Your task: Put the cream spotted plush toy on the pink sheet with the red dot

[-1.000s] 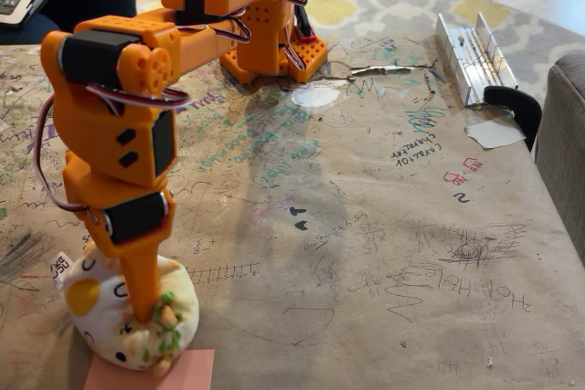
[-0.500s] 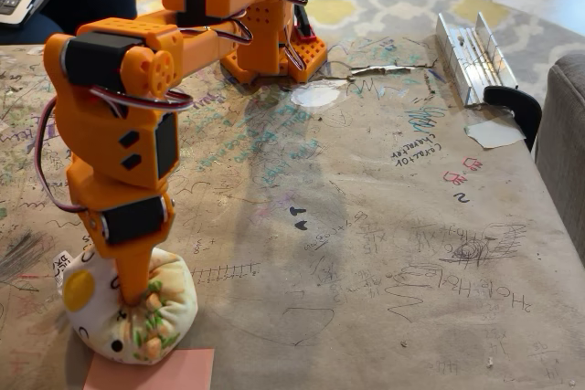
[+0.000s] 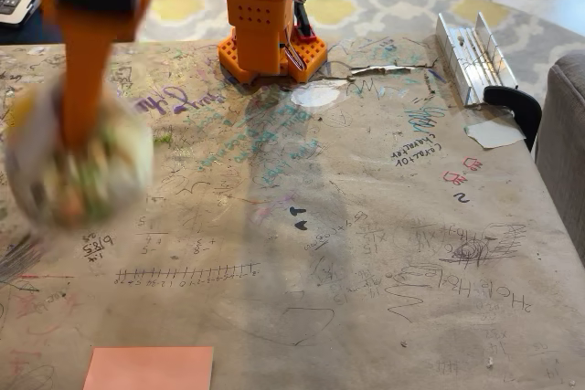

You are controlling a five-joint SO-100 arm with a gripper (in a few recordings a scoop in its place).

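Here your gripper (image 3: 82, 148) is clenched on the cream spotted plush toy (image 3: 78, 171), blurred, raised at the table's left edge.
The pink sheet (image 3: 151, 369) lies bare at the near edge, well apart from the toy, its red dot not visible. Scribbled brown paper (image 3: 366, 226) between them is open; the metal rail (image 3: 471, 57) and black clamp (image 3: 516, 102) sit far right.

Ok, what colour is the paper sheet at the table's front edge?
Salmon pink, plain as far as it shows; the pink sheet is clearest in the fixed view.

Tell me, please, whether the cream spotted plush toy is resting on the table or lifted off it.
Lifted: the cream spotted plush toy hangs blurred under the orange arm, with bare scribbled table below it.
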